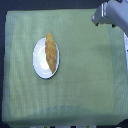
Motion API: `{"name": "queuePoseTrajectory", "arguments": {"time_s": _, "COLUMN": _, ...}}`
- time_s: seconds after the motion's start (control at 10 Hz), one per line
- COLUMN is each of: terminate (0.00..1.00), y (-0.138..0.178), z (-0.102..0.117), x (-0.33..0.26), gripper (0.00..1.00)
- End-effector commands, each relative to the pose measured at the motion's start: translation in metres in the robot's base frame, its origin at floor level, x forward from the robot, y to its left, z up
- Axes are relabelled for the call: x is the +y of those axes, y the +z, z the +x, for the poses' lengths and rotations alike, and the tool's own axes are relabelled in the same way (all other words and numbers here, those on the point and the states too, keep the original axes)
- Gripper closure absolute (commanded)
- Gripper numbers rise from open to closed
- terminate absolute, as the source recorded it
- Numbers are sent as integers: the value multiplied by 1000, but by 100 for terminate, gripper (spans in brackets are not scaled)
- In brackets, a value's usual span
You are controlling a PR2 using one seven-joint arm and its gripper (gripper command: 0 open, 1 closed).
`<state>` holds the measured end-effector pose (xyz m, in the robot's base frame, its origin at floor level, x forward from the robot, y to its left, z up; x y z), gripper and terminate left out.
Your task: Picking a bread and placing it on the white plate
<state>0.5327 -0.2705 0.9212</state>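
- So the bread (pixel 50 51) is lying on the white plate (pixel 39 65) already, stretched far-to-near across its right half, with the far tip poking a little past the rim.
- Going by that, the placing part is looking done to me; nothing is hanging in the air or sitting half off the dish.
- The plate is sitting left of centre on the green tablecloth (pixel 85 85), well in from every edge of it.
- Tons of open cloth is showing to the right and on the near side, so there's loads of room for an arm to swing through.
- The gripper (pixel 96 19) is hanging way off at the far right corner, well apart from the plate, holding nothing I can see.
- Honestly can't tell if its jaws are apart or together, it's too blurry up there.
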Motion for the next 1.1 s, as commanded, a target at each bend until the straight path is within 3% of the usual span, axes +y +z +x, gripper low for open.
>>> {"name": "queuePoseTrajectory", "arguments": {"time_s": 0.0, "terminate": 0, "y": 0, "z": -8, "x": 1, "gripper": 0}}
{"name": "queuePoseTrajectory", "arguments": {"time_s": 0.9, "terminate": 0, "y": -4, "z": 4, "x": 49, "gripper": 0}}
{"name": "queuePoseTrajectory", "arguments": {"time_s": 1.0, "terminate": 100, "y": -4, "z": 5, "x": 48, "gripper": 0}}
